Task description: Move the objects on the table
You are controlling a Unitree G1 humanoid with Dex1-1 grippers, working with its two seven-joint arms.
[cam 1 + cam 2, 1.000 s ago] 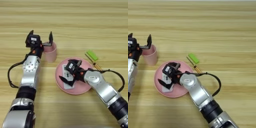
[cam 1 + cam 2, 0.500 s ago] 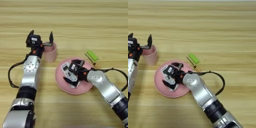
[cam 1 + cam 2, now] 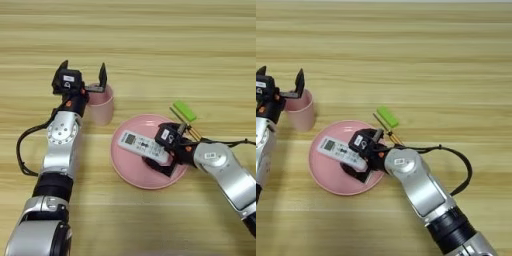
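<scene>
Wood-grain table (image 3: 150, 45) filled both views, its plank lines running across. On it, near the middle, lay a large round pink plate (image 3: 131, 172), and on the plate rested a white remote (image 3: 142, 146), lying slantwise with its small screen end toward the upper left and its rows of buttons running toward the lower right; no lettering on it could be read. The right gripper (image 3: 167, 155) sat over the plate's right half at the remote's lower-right end, one black finger lying flat on the plate just below the remote; whether its fingers pressed the remote or stood apart from it could not be told. Just beyond the plate's upper-right rim lay a small flat green block (image 3: 184, 111), and beside it a thin screwdriver (image 3: 180, 120), its dark shaft showing next to the block and its amber handle running down toward the right arm. To the left of the plate, and just apart from it, a pink plastic cup (image 3: 101, 106) stood upright. The left gripper (image 3: 83, 78) hung at the cup's upper-left rim with its two black fingers spread wide, holding nothing; a small white label on its body bore a mark too small to read.
</scene>
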